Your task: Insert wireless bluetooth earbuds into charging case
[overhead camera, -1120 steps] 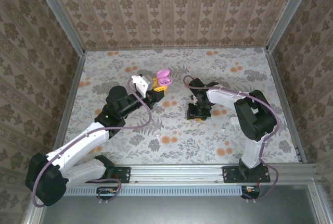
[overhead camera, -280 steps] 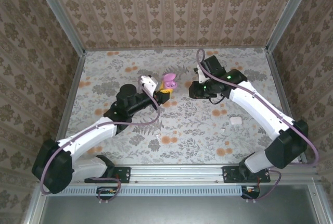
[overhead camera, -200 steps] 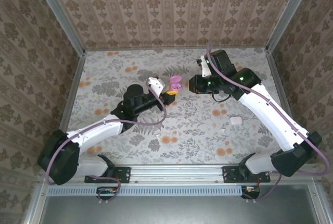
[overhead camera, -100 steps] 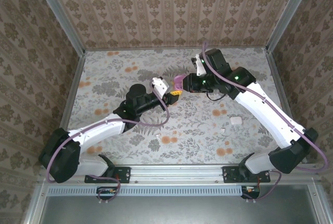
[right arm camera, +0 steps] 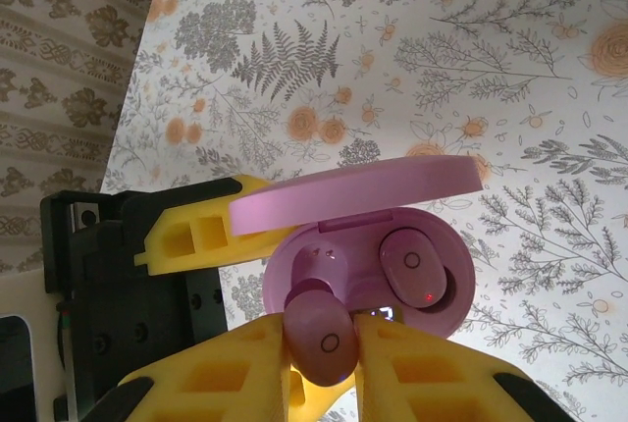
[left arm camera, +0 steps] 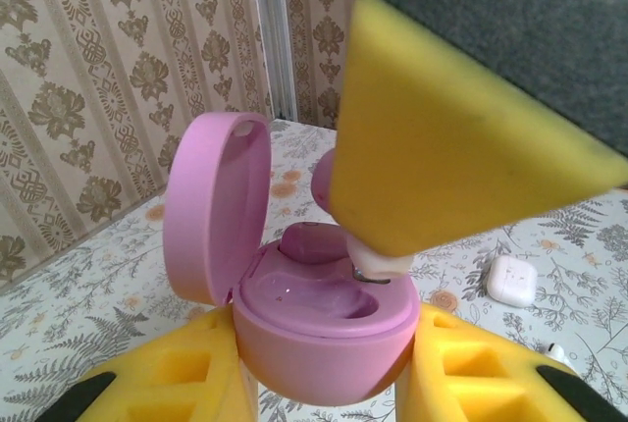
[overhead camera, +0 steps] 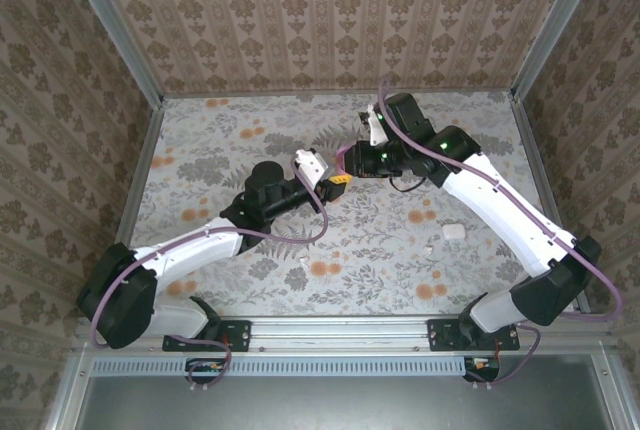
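Your left jaws grip the rigid pink round plastic charging case (left arm camera: pixel 324 329) low on its base, while your right jaws pinch the probably light, slippery pink earbud (right arm camera: pixel 322 342) by its sides.

The top camera looks down from above and behind the 2 arms (overhead camera: pixel 185 250) over the whole worktop (overhead camera: pixel 380 250), the left wrist camera looks level past the left fingers (left arm camera: pixel 211 393) toward the wall (left arm camera: pixel 98 98), the right wrist camera looks down past the right fingers (right arm camera: pixel 245 343), and all 3 share the pink case (left arm camera: pixel 324 319), both wrist cameras very near it.
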Available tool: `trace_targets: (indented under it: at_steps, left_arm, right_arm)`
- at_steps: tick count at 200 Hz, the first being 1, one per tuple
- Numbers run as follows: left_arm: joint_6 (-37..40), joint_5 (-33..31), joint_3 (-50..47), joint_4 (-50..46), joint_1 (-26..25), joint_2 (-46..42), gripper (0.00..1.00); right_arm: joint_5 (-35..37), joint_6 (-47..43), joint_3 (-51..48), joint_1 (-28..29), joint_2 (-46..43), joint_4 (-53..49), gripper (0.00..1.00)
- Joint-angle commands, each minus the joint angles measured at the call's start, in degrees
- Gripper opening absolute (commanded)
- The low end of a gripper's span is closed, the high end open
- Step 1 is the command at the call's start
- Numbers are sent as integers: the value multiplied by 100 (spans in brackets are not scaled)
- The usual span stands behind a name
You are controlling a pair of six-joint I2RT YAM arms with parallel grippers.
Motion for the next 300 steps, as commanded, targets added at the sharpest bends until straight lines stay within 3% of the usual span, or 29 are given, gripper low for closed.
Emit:
trace_targets:
  at_steps: [1, 76, 126, 207, 300]
  left_arm:
    - [127, -34, 236, 148, -51, 2, 33]
    - [125, -42, 228, 148, -44, -19, 34]
    - [134, -19, 218, 148, -52, -39, 33]
    - [117, -39, 235, 147, -55, -38, 33]
    - [108, -31, 272, 164, -56, -19, 33]
  right_arm:
    - [-27, 34, 171, 46, 115, 20, 24]
    - [3, 39, 179, 90, 208, 66, 24]
    - [442, 48, 165, 132, 232, -17, 23]
    - [337, 80, 176, 204, 303, 56, 23]
    - [138, -5, 240, 210, 148, -58, 31]
